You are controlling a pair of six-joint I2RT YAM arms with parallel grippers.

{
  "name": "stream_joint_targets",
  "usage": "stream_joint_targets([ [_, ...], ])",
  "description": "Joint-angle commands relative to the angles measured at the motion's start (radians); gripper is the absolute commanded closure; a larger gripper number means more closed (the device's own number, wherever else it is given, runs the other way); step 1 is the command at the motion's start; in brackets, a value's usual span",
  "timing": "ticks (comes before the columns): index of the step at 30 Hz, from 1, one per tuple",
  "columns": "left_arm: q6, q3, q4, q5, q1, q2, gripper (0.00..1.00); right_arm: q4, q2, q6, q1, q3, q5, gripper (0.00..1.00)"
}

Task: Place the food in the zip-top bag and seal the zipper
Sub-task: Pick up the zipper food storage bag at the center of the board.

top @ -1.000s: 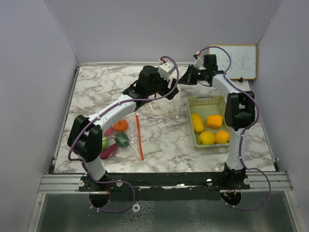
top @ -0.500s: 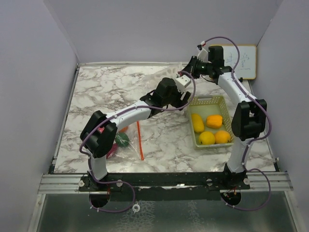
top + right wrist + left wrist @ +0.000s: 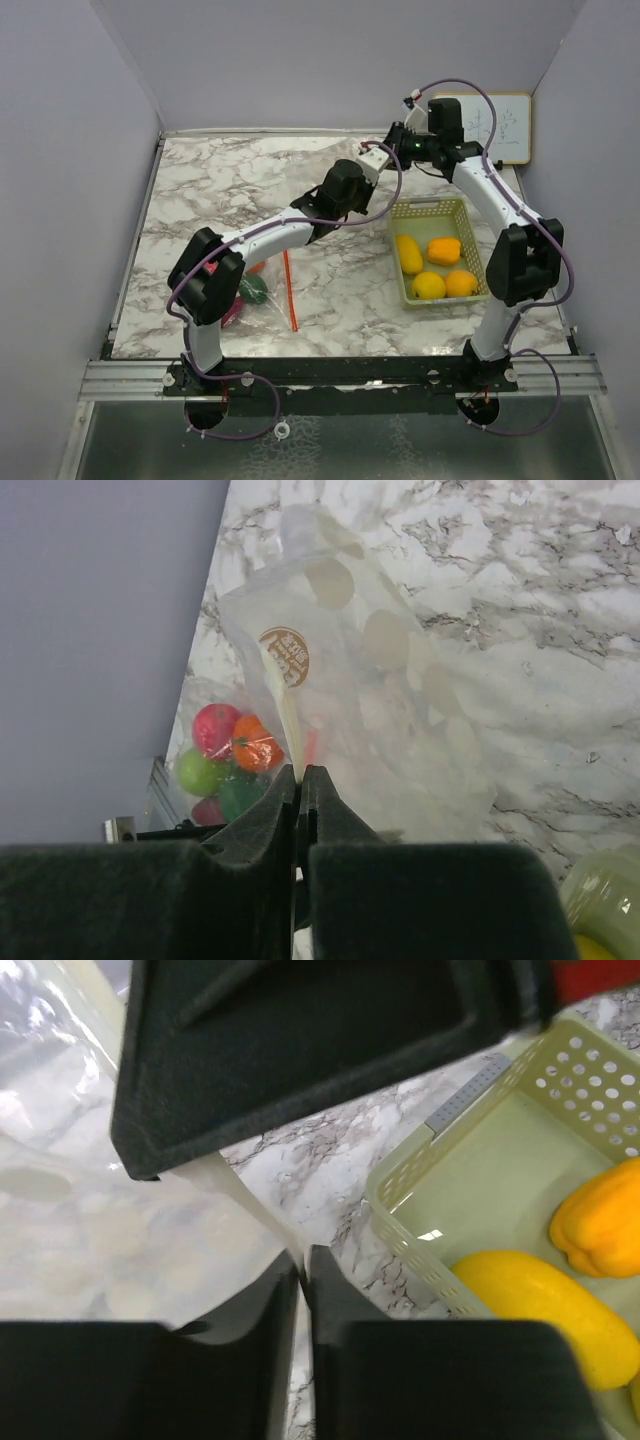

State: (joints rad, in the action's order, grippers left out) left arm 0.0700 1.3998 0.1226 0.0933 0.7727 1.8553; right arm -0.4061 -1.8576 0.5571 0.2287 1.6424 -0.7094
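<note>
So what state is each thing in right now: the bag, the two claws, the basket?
Zip-top bag: one edge held up, no food inside.
Left gripper: shut on the bag's edge.
Right gripper: shut on the bag's edge.
Basket: holds four yellow and orange pieces, not yet bagged.

Robot lab, grey booth walls (image 3: 70,150), alu rail (image 3: 120,380)

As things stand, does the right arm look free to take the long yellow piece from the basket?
Probably not yet. The right gripper is shut on the edge of the zip-top bag, so it would have to let go first. The long yellow piece lies uncovered in the basket.
</note>
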Motion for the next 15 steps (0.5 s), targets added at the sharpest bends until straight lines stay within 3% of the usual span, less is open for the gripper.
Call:
stream_joint_targets([
  [1, 0.026, 0.000, 0.006, -0.009, 0.001, 0.001, 1.00, -0.014, 0.086, 0.014, 0.000, -0.005, 0.019, 0.98],
  [7, 0.037, -0.031, -0.024, -0.057, -0.006, -0.073, 1.00, -0.035, 0.128, -0.033, 0.000, 0.006, 0.058, 0.95],
  [10, 0.056, -0.041, -0.060, -0.091, -0.020, -0.144, 1.00, -0.072, 0.154, -0.102, 0.000, 0.029, 0.120, 0.55],
  [15, 0.116, -0.147, -0.087, -0.159, -0.056, -0.298, 1.00, -0.095, 0.212, -0.190, 0.000, 0.005, 0.186, 0.34],
])
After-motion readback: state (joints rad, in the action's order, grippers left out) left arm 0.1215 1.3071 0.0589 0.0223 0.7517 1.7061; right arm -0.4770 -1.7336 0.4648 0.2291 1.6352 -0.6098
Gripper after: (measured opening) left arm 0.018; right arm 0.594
